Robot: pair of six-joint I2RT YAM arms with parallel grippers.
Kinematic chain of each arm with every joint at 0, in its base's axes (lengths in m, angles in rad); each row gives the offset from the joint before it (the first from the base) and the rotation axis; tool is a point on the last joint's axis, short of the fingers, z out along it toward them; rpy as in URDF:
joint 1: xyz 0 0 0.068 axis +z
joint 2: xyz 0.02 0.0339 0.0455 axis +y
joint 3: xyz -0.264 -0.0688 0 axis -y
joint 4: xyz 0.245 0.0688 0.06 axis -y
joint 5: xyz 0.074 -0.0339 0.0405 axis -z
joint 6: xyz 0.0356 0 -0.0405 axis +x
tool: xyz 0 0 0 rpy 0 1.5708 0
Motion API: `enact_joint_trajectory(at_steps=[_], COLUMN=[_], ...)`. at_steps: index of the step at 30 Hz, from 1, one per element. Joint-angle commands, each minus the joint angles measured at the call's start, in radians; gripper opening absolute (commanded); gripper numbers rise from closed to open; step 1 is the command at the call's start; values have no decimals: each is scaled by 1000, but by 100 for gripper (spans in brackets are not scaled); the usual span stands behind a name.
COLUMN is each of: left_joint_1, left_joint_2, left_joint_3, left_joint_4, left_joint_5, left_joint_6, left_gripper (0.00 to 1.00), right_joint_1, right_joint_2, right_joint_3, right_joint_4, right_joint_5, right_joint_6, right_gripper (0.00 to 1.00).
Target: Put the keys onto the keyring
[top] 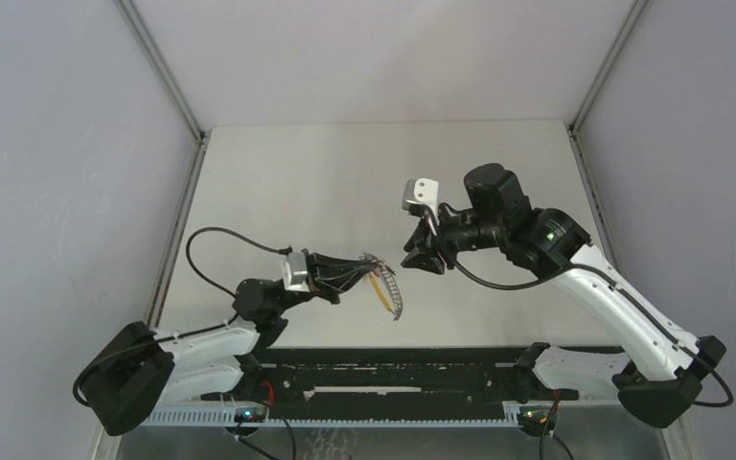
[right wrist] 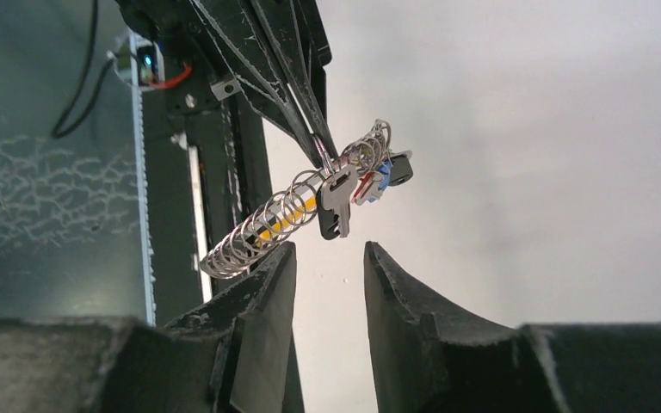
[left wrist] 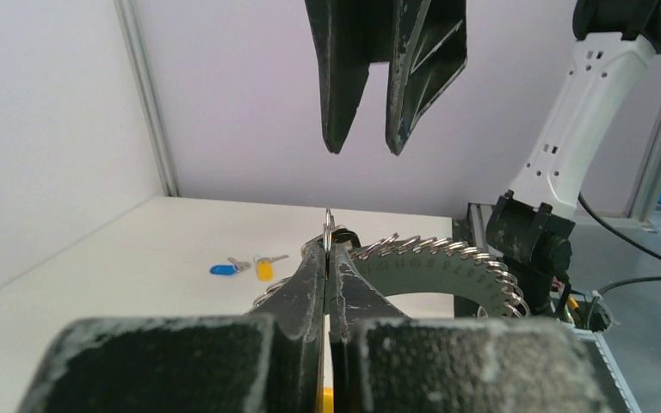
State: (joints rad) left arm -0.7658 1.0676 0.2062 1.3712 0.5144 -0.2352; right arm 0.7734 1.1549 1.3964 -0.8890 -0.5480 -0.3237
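- The left gripper (left wrist: 330, 258) is clamped tight on one thin ring of the keyring (left wrist: 435, 274). The pinched loop stands up just past its fingertips, and the rest of the coil curls away to its right.
- A black-headed key (right wrist: 336, 202) hangs from the coil just below that pinch point, with other keys beside it. It looks threaded on, though the ring's split is too fine to make out.
- The right gripper (left wrist: 366, 148) hovers close in front of the left fingertips. Its jaws are parted and nothing is between them; the black-headed key dangles just ahead of the gap.
- A blue key (left wrist: 221, 269) and a yellow key (left wrist: 264, 270) lie side by side on the table (left wrist: 120, 292), beyond the left gripper and off to its left, well apart from both sets of jaws and not yet on the ring.
- The job reads as partly done — several keys up, two to fetch.
- To do the next step well, the right gripper should close in on the coil and key at the left fingertips.
- It should then take a key by its plastic head, leaving the hole end free to thread.
- The left gripper's job is to hold firm and steady — any twist would swing the hanging keys and move the target loop.
- Both keys lie flat, so a shallow, narrow pinch is called for, and they could skid.
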Motion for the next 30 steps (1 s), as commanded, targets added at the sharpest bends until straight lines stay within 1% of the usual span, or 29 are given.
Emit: enact_joint_trajectory(at_steps=[1, 7, 12, 20, 30], left_joint_1=[-3, -10, -21, -26, -29], left_joint_2=[-55, -92, -108, -112, -132], left_joint_3=[-12, -1, 2, 4, 7], left_joint_4=[85, 86, 88, 88, 89], left_joint_5=[-47, -60, -77, -93, -100], left_joint_6=[31, 39, 44, 52, 50], left_gripper=[0, 0, 0, 0, 0], right_joint_1=[-55, -80, -79, -71, -71], right_joint_2=[-64, -61, -33, -2, 22], right_joint_3=[-110, -222, -236, -235, -235], right_joint_4=[324, 561, 641, 687, 659], right_joint_5=[-182, -269, -320, -371, -404], right_joint_6=[164, 303, 351, 374, 344], right_gripper=[35, 34, 32, 25, 21])
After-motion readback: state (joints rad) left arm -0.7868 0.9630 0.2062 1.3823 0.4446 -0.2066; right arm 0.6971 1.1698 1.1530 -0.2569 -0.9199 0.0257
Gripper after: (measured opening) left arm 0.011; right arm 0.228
